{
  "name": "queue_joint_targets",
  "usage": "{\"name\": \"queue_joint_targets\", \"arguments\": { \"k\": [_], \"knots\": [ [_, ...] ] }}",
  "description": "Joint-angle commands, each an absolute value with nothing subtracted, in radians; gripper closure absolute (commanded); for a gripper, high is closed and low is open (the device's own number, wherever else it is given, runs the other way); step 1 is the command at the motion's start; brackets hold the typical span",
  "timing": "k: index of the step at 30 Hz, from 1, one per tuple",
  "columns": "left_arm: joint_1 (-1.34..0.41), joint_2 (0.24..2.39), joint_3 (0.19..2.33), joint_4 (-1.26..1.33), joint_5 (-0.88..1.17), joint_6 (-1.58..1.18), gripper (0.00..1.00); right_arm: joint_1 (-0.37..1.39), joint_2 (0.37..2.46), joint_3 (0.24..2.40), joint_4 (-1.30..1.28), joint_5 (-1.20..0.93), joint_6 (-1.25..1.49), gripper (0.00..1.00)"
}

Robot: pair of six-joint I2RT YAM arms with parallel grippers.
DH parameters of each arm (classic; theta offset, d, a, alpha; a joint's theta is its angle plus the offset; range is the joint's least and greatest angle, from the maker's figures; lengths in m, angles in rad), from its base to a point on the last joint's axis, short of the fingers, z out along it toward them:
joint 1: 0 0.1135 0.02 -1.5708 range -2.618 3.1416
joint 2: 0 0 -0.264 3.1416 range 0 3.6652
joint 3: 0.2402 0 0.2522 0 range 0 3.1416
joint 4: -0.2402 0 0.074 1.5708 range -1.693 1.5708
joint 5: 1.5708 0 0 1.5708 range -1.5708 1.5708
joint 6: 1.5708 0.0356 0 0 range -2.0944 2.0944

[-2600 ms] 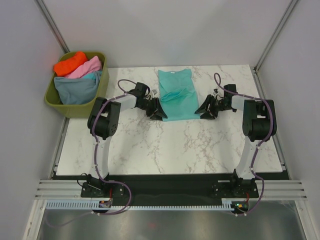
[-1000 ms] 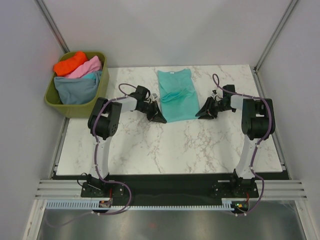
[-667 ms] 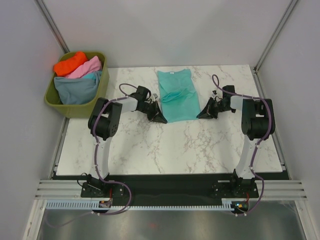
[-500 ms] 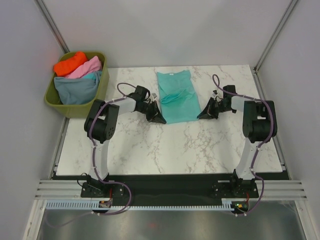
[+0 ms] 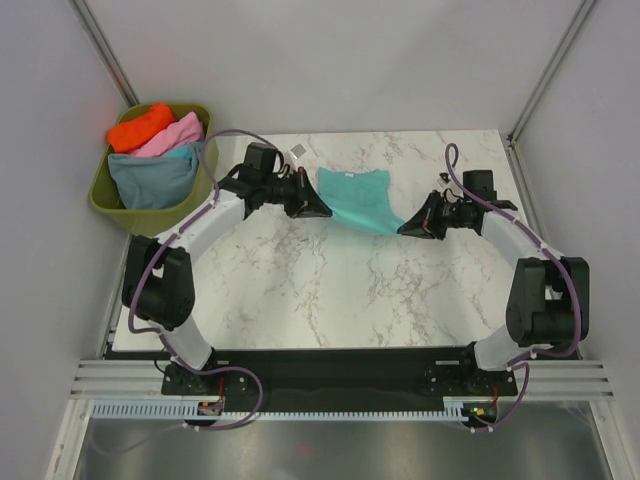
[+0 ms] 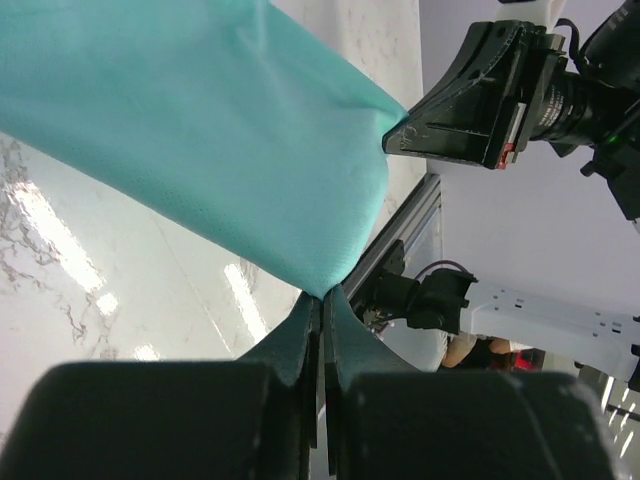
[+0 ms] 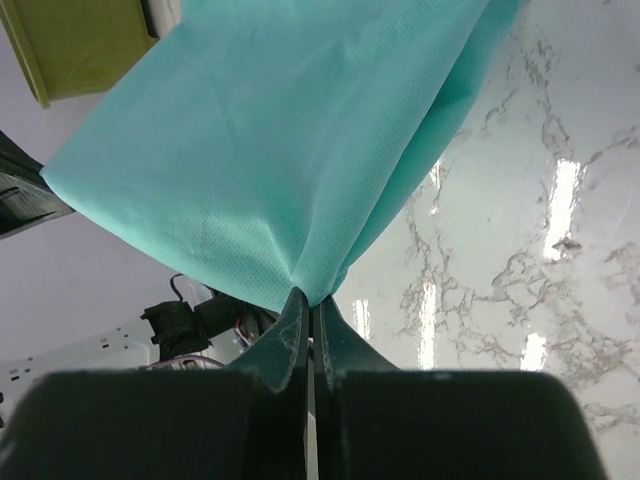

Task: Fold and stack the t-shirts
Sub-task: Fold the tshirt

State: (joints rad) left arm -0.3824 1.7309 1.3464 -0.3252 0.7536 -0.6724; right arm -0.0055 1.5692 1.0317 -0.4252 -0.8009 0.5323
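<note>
Near corners gripped: left fingers (image 5: 312, 207) and right fingers (image 5: 412, 227) each clamped tight on teal-green t-shirt (image 5: 358, 195). Held edge spans 9–3; free cloth trails toward 12.

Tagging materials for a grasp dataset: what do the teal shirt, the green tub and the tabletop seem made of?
Teal shirt: matte knit cloth; fine dotted weave, sagging folds. Tub: probably plastic; smooth, rigid olive walls. Tabletop: glossy marble or marble-look laminate; grey veins, light reflections.

no readable text; small labels on arms too blurred.
</note>
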Motion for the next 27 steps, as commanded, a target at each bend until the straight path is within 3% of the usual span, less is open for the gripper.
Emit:
{"name": "queue_joint_targets", "arguments": {
  "k": [1,13,18,19,27],
  "knots": [
    [-0.388,1.671,1.298,-0.322,0.750,-0.683,0.98,-0.005,1.511,1.014,-0.437,-0.821,0.577,1.00],
    [-0.351,1.643,1.210,-0.322,0.750,-0.683,0.98,0.074,1.612,1.184,-0.334,-0.773,0.617,1.00],
    [-0.293,1.741,1.337,-0.336,0.750,-0.683,0.98,0.075,1.704,1.311,-0.305,-0.761,0.611,1.00],
    [-0.287,1.781,1.359,-0.532,0.648,-0.490,0.98,0.075,1.739,1.330,-0.298,-0.759,0.609,1.00],
    [-0.250,2.020,1.589,-0.476,0.632,-0.466,0.98,0.077,2.007,1.549,-0.201,-0.741,0.623,1.00]
  ]
}}
